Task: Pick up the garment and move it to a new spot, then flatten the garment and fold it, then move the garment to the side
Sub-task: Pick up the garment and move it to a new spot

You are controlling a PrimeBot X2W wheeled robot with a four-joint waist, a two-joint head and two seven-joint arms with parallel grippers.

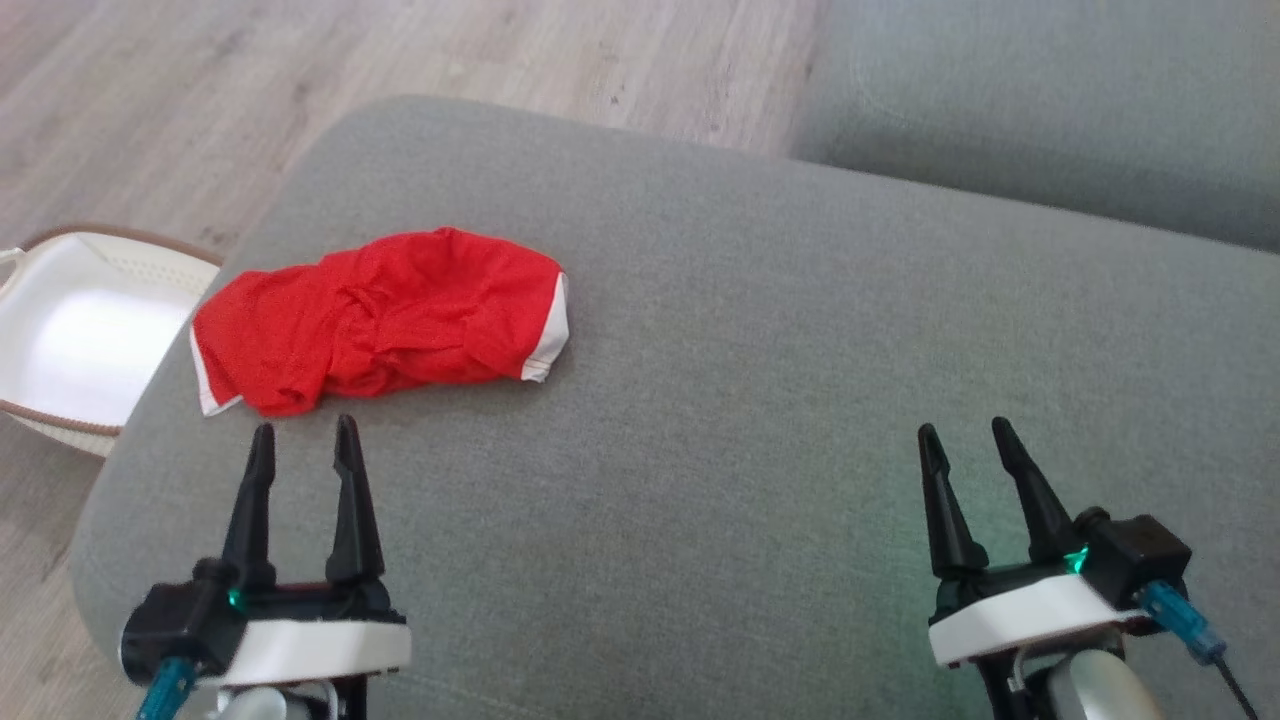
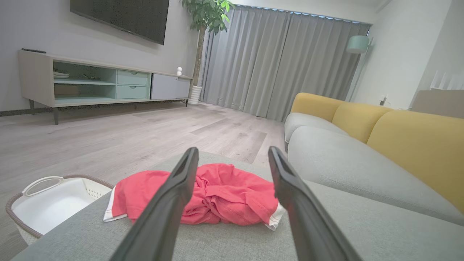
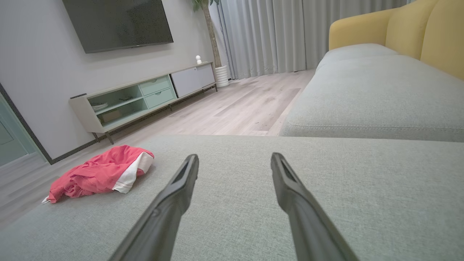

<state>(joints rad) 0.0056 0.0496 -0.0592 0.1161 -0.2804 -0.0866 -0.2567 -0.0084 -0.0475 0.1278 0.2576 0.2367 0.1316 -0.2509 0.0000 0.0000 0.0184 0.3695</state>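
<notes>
A crumpled red garment [image 1: 385,318] with white trim lies on the left part of the grey cushion [image 1: 760,330]. My left gripper [image 1: 305,437] hovers just in front of it, open and empty, fingers pointing at its near edge. In the left wrist view the garment [image 2: 232,195] sits between and beyond the two dark fingers [image 2: 181,185]. My right gripper [image 1: 962,437] stands open and empty far to the right over bare cushion. From the right wrist view the garment [image 3: 98,174] lies off to the left, well away from the right gripper [image 3: 235,159].
A white laundry basket [image 1: 70,340] stands on the wooden floor just left of the cushion's edge. A second grey sofa seat [image 1: 1040,110] lies beyond at the upper right, with yellow backrests [image 2: 413,141]. A TV cabinet [image 2: 94,83] lines the far wall.
</notes>
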